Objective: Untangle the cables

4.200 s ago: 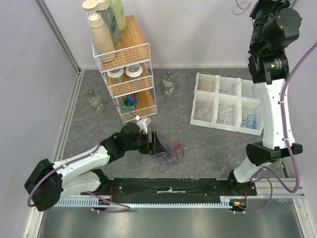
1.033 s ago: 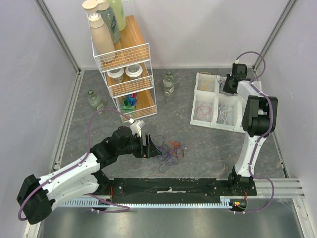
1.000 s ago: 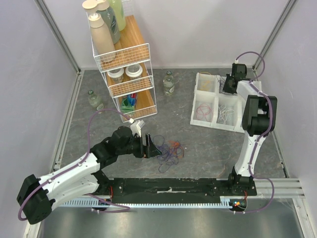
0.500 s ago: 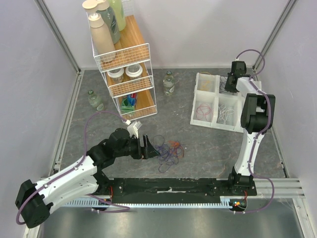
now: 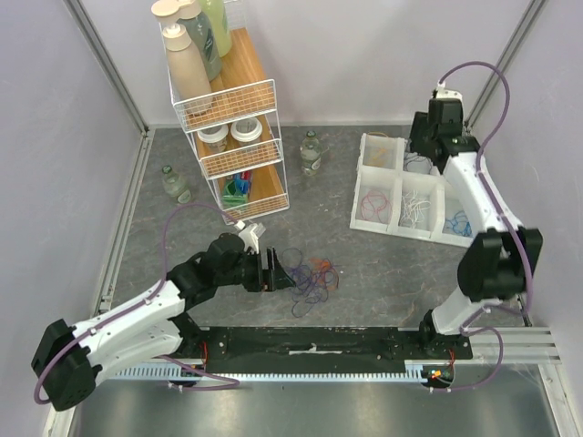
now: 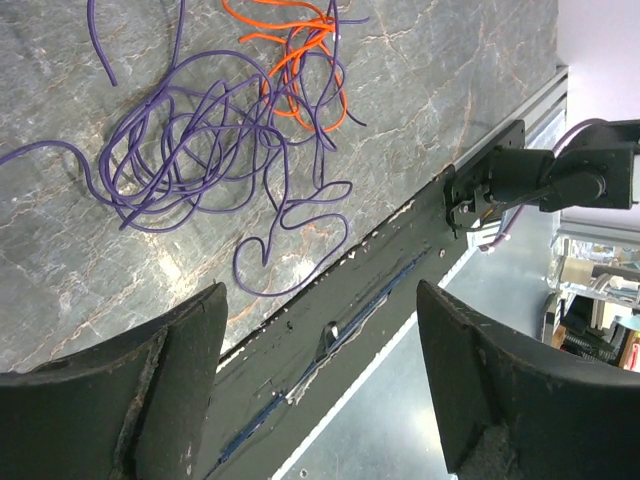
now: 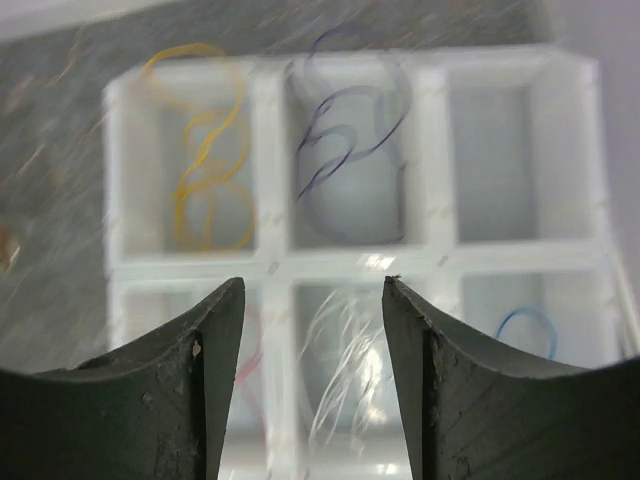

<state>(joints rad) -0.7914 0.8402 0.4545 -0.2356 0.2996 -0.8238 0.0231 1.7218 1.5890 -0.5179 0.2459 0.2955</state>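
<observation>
A tangle of purple cables [image 5: 308, 282] and orange cables [image 5: 321, 266] lies on the grey table, the purple loops [image 6: 190, 160] below the orange [image 6: 300, 60] in the left wrist view. My left gripper [image 5: 276, 272] [image 6: 320, 290] stands open just left of the tangle, holding nothing. My right gripper [image 5: 423, 153] [image 7: 312, 285] hangs open and empty above the white sorting tray [image 5: 361, 224]. Its compartments hold a yellow cable [image 7: 205, 200], a purple cable [image 7: 350, 140], white cables [image 7: 350, 380], a blue cable [image 7: 525, 330] and a pink-red cable [image 5: 373, 202].
A wire shelf rack [image 5: 228, 127] with bottles stands at the back left. Two small glass bottles [image 5: 311, 153] [image 5: 175, 182] sit on the table near it. The black base strip [image 5: 310, 346] runs along the near edge. Walls close in both sides.
My right gripper has gone from shut to open and has risen from the back of the tray. The left gripper has shifted slightly beside the tangle and stays open.
</observation>
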